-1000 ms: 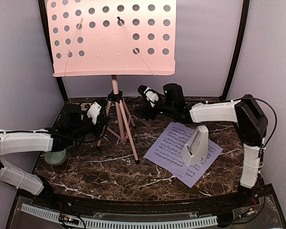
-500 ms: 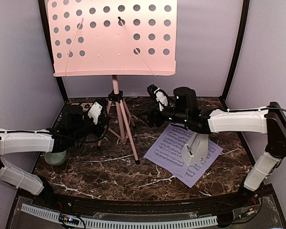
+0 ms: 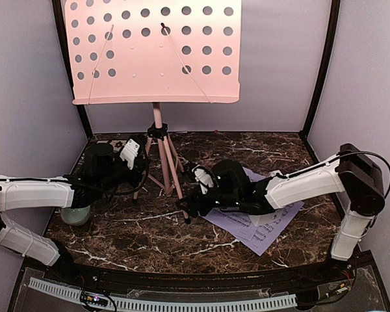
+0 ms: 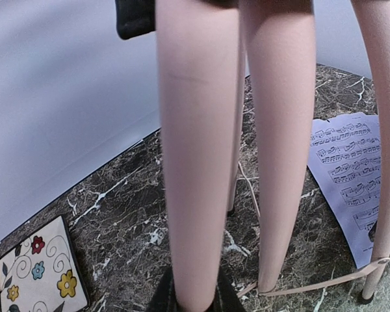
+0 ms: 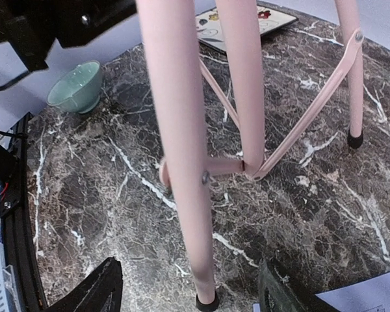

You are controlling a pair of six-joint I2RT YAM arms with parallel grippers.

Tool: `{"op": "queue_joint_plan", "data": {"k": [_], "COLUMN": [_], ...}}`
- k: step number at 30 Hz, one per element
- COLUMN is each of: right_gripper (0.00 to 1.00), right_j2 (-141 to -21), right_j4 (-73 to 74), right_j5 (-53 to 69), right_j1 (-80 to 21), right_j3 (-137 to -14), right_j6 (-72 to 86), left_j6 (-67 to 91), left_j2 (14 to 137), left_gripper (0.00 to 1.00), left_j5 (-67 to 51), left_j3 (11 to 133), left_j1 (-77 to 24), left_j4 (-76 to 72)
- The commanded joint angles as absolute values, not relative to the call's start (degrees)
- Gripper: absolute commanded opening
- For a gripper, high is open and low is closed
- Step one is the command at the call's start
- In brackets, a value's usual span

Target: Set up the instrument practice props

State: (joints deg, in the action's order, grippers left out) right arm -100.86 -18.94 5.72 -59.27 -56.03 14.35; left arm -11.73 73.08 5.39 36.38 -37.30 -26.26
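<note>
The pink perforated music stand (image 3: 156,52) stands at the back on tripod legs. My left gripper (image 3: 140,170) is shut on its left leg (image 4: 195,162), with dark fingertips (image 4: 161,298) on either side of it. My right gripper (image 3: 190,207) is low and open, straddling the front leg (image 5: 182,162) just above its black foot (image 5: 206,302). The white sheet music (image 3: 265,233) lies on the table at the right, partly under my right arm, and also shows in the left wrist view (image 4: 351,175). The metronome is hidden.
A pale green bowl (image 3: 75,213) sits at the left under my left arm and also shows in the right wrist view (image 5: 78,84). A floral coaster (image 4: 39,279) lies at the back left. Purple walls close in the back and sides of the dark marble table (image 3: 143,240).
My right arm has swung from the right of the stand forward and down to the front tripod leg, covering the metronome. My left gripper has stayed on the left leg.
</note>
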Motion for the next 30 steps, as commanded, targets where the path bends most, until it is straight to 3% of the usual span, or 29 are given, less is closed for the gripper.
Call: {"op": "queue_joint_plan", "data": {"k": [1,12,16,18,19,30], "right_gripper": [0.70,0.43,0.22,0.03,0.00,0.00], "right_j2": [-105.2,-109.0,-107.8,-106.8,-106.2,-96.0], "right_j4": [-22.4,-22.9,-22.5,-21.4,-20.8,-15.9], "right_j5": [2.0,-0.5,-1.1,-1.7,-1.9,-6.5], "right_j1": [-59.7,-59.7,-59.7,-59.6,-59.5,-56.0], "right_j3": [-58.0,-61.2,-59.9,-59.0,-58.6,-50.0], "right_j6": [16.4,17.3,17.2,17.4,17.5,15.1], "left_j6": [-7.8,-8.1,-8.7,-9.1,-9.5,-14.2], "left_j2": [71.6,71.8,71.7,71.0,70.5,64.7], "left_gripper": [0.00,0.00,0.00,0.00,0.00,0.00], "left_j5": [5.4,5.7,6.4,7.1,7.6,13.0], "left_j3": [37.6,37.5,37.4,36.8,36.5,33.6], "left_j1": [-37.6,-37.6,-37.6,-37.6,-37.6,-36.3], "left_j4": [-28.7,-29.6,-29.8,-30.3,-30.4,-30.3]}}
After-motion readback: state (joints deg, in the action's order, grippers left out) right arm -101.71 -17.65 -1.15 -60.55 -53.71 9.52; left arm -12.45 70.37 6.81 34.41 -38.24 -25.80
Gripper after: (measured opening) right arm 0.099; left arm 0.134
